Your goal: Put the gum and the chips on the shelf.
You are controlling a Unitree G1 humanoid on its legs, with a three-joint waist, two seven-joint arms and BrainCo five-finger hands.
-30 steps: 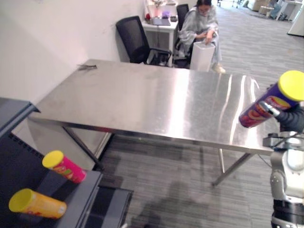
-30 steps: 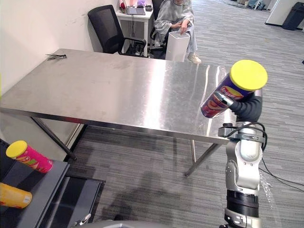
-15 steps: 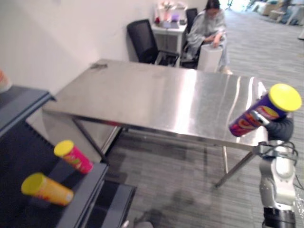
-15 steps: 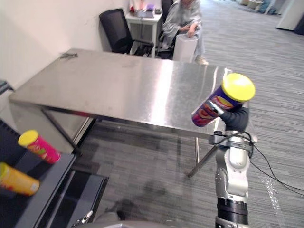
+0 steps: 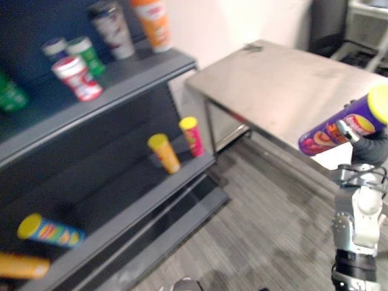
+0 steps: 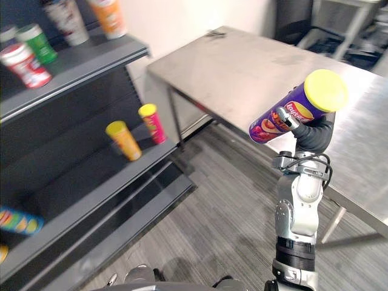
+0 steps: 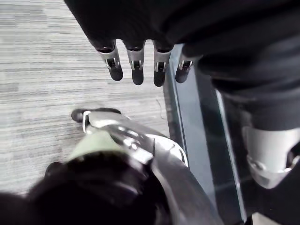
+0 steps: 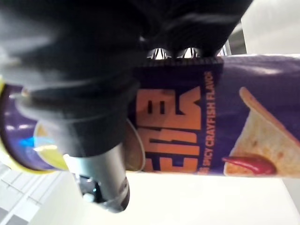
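Now: right hand (image 6: 313, 136) is raised at the robot's right, fingers and thumb wrapped round the chips (image 6: 290, 116), a purple tube with a yellow lid (image 6: 326, 90).
- Tube is in the air in front of the table (image 6: 242, 66) edge, touching nothing but the hand.
- Long axis is tilted, lid end up and to the right, base end down and to the left.
- Shelf (image 6: 91, 197) lies to the robot's left and lower, well apart from the tube. The base end points roughly toward it.
- Middle board already carries two cans (image 6: 124, 140) near its right end, with bare board further left.
- Left hand (image 7: 136, 63) hangs over the floor, fingers straight and loose, holding nothing.

Judgement: the shelf is on the left hand's side, but the right hand has the load, so the placing likely needs a reach across and down, base end first.
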